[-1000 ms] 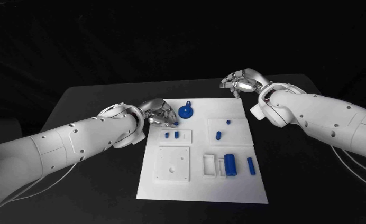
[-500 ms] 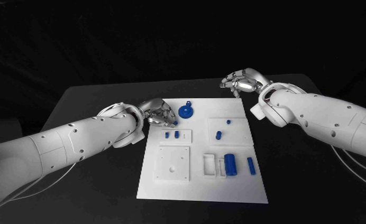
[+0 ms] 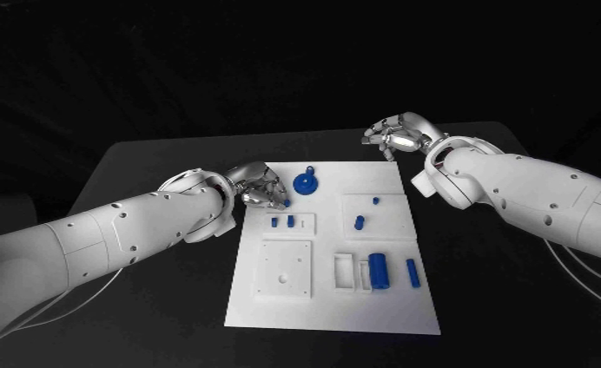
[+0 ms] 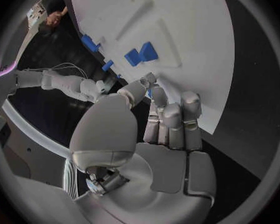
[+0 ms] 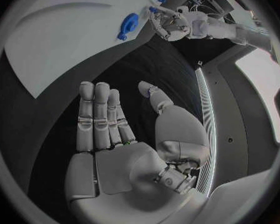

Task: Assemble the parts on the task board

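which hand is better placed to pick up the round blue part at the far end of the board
Left, probably. The left hand sits at the task board edge, right beside the round blue part. The right hand hangs open past the board's far corner, farther from it.

Black table (image 3: 150, 168) against a dark, unlit backdrop; blackness all around

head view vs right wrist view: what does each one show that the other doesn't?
Head view alone: the blue cylinder and slim blue bar lying at the near end of the white task board.

Right wrist view alone: the right hand's open palm, fingers straight and close together, holding nothing.

Both: the board, the round blue disc part, and the left hand at the board's edge.
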Controlling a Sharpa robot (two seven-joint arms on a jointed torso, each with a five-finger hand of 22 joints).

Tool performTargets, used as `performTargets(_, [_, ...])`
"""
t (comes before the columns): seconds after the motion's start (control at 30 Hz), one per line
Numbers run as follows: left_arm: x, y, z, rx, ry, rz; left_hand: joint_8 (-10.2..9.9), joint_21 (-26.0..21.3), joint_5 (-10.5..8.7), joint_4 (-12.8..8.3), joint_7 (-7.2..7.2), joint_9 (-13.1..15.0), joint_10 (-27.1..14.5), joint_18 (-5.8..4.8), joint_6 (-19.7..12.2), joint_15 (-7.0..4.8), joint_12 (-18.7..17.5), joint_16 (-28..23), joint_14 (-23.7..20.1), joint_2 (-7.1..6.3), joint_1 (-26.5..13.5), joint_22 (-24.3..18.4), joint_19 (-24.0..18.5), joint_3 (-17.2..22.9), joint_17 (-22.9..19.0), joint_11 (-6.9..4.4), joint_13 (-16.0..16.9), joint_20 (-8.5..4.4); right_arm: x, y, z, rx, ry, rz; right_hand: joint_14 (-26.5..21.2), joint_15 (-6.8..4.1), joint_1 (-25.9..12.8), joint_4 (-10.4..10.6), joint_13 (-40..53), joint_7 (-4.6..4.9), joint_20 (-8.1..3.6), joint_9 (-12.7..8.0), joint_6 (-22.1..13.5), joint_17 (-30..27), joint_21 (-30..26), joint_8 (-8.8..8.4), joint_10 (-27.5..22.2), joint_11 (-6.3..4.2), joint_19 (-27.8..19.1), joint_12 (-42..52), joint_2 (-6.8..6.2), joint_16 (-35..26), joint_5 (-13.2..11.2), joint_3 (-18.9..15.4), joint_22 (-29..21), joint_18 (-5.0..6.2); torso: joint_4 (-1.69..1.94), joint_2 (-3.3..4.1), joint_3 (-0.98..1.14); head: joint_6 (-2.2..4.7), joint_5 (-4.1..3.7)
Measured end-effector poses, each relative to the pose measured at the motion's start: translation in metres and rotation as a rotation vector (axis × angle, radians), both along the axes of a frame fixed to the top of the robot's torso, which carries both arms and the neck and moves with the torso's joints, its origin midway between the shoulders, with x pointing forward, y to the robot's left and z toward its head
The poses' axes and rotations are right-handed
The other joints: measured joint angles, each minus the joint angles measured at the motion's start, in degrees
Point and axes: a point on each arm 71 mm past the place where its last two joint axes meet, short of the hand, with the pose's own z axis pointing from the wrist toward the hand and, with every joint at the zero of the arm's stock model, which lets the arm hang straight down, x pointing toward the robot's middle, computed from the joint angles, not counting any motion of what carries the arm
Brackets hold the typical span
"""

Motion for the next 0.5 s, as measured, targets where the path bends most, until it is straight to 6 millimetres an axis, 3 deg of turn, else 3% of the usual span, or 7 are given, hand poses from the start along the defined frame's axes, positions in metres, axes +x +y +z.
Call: performTargets(0.5, [0.0003, 0.0029, -0.0005, 0.010, 0.001, 0.009, 0.0, 0.0, 0.00, -0.1, -0.02, -0.1, 0.0, 0.00, 0.0, 0.00, 0.0, 0.0, 0.0, 0.00, 0.0, 0.0, 0.0, 0.1, 0.1, 0.00, 0.0, 0.00, 0.0000, -0.0004, 0.0000, 0.000, 0.000, 0.000, 0.0, 0.00, 0.0, 0.0, 0.0, -0.01, 0.00, 0.0, 0.0, -0.1, 0.0, 0.00, 0.1, 0.09, 0.0, 0.0, 0.00, 0.0, 0.0, 0.0, 0.1, 0.00, -0.02, -0.01, 0.00, 0.03, 0.03])
